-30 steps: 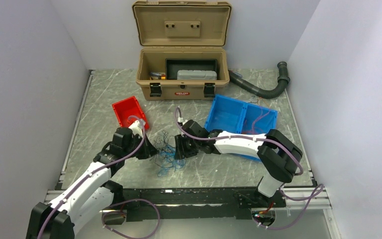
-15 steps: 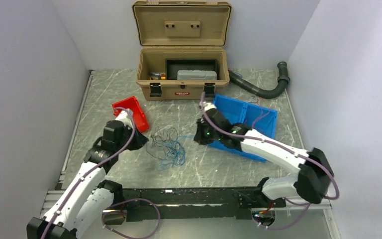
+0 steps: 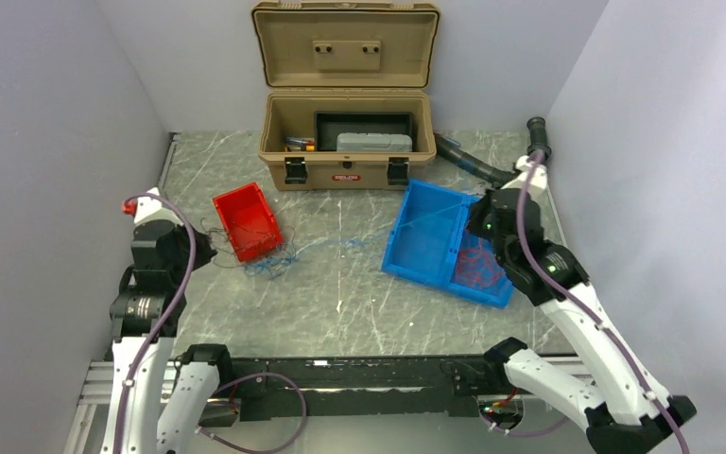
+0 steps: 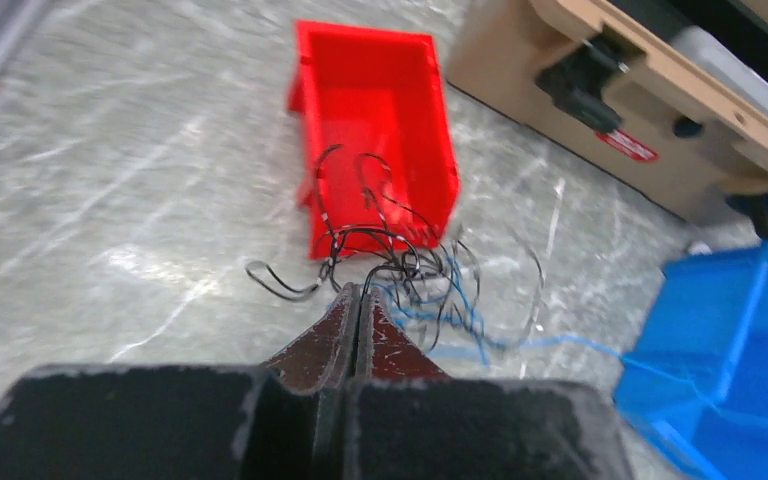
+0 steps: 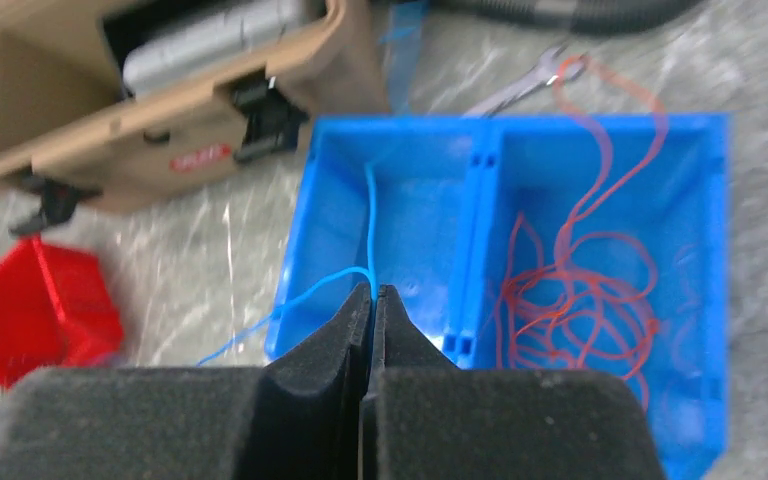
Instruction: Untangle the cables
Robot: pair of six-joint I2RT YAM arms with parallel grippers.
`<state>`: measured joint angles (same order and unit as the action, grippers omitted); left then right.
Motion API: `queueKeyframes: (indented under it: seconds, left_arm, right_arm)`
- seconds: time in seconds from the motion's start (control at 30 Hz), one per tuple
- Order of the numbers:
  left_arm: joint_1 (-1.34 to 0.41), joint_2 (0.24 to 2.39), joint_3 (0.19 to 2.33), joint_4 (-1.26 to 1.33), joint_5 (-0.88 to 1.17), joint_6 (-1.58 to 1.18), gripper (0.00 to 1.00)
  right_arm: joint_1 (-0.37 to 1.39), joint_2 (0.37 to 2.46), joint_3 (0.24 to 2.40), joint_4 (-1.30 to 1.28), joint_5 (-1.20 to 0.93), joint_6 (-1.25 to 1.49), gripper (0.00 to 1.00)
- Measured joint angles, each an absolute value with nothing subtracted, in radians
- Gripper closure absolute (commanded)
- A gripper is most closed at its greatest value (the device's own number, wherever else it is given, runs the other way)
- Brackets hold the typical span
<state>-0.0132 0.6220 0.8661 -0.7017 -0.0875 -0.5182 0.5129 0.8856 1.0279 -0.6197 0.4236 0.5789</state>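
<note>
- The left arm [image 3: 151, 274] and right arm [image 3: 567, 293] have swung wide apart. A second ago they worked close together at the middle of the table [image 3: 359, 312], so a pull-apart stroke is under way.
- The toolbox [image 3: 345, 165] stands open at the back, out of the line of pull.
- The blue bin [image 3: 421, 248] sits under the right arm. Red wires [image 5: 575, 300] already lie in its right compartment, so I judge that colour sorted.
- The hose [image 3: 473, 163] curves behind that bin, partly hidden by the right arm. The arm might brush it if it goes further back.
- The red bin [image 3: 246, 219] stands most in the way, since wire loops could snag on its near end.
- The tangle [image 4: 410, 262], mostly black with some blue, has been dragged from the table's middle to the red bin's near end. Some black loops seem to reach over the bin's rim.
- The left gripper [image 4: 357, 300] is fully closed, pinching black strands at the tangle's edge.
- The right gripper [image 5: 370, 298] has only just closed. It now clamps a single blue wire [image 5: 368, 215] above the blue bin's left compartment.
- That blue wire runs stretched across the table and back into the tangle, so it is not yet free. More pull, or a fresh grip, looks needed.
- A wrench [image 5: 520, 92] lies behind the blue bin, apart from the wires.
</note>
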Motion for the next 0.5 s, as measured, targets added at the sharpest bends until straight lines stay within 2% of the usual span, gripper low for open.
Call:
queueKeyframes:
  seconds: [0.13, 0.23, 0.4, 0.5]
  left_arm:
    - [-0.007, 0.579, 0.905, -0.766, -0.200, -0.528, 1.00]
    - [-0.005, 0.543, 0.905, -0.767, -0.182, -0.514, 1.00]
    - [-0.005, 0.508, 0.865, -0.691, -0.003, -0.460, 1.00]
    - [-0.005, 0.526, 0.829, -0.645, 0.154, -0.434, 1.00]
  right_arm:
    - [0.484, 0.809, 1.058, -0.623, 0.493, 0.561, 1.00]
    - [0.482, 0.788, 1.071, -0.612, 0.437, 0.517, 1.00]
    - [0.482, 0.826, 1.117, -0.598, 0.292, 0.456, 1.00]
    - [0.481, 0.874, 1.151, -0.587, 0.131, 0.414, 1.00]
